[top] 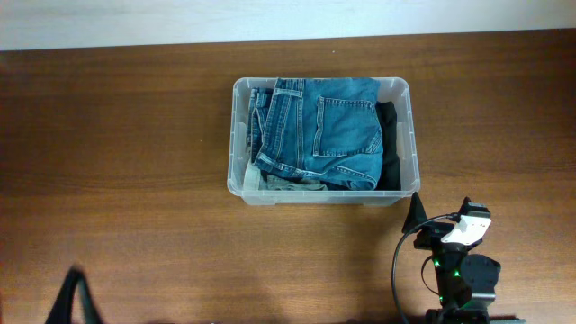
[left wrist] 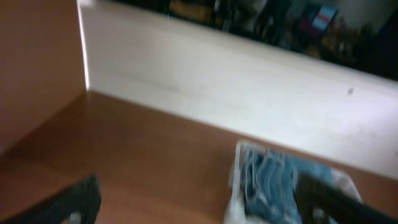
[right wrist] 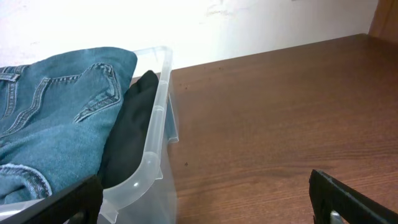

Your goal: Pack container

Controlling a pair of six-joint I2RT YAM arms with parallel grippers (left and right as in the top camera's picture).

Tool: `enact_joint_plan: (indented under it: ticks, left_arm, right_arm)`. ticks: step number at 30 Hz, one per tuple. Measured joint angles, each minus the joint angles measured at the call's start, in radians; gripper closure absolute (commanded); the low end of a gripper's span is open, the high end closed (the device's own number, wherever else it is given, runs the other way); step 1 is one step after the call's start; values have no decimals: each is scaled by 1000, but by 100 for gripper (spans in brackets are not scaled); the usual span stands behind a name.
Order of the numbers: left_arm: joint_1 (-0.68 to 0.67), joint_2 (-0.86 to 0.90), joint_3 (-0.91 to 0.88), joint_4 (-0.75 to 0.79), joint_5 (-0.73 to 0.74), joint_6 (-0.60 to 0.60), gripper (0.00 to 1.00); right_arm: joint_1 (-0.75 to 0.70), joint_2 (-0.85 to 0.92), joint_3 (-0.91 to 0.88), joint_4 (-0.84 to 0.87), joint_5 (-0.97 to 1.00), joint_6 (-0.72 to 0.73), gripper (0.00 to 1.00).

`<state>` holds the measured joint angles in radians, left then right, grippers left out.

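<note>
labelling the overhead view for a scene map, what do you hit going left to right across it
left end effector → container, its left wall → blue jeans → black garment → right end effector

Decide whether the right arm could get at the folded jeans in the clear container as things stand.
Probably yes. The right claw sits open close to a corner of the container. The jeans lie on top, uncovered, and no lid or other thing stands between.
</note>
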<state>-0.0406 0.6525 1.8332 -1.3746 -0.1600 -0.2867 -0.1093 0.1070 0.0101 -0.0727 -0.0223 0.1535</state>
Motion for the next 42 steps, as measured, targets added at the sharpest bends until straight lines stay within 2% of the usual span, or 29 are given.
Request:
enact_joint_plan:
  ticks: [8,10,16,23,28,34,42]
  left_arm:
    - [0,-136,-612,475,-4,3,1]
    - [0,-169,-777,648,0,3,1]
    - [0,-244,-1110,988,37,3,1]
    - [0,-349,-1420,1309,77,23,1]
    - [0,-436,-1587,1446,110,79,1]
    - [5,-505,-1703,1455,127,131,1]
    - [52,-578,-1762,1435,121,184,1]
  right_arm:
    - [-1,0,0,0,0,0,1]
    - [-1,0,0,0,0,0,1]
    - [-1,0,0,0,0,0,1]
    - [-1,0,0,0,0,0,1]
    - [-1,-1,0,0,0,0,1]
    - [-1,-1,0,0,0,0,1]
    - [-1,-1,0,0,0,0,1]
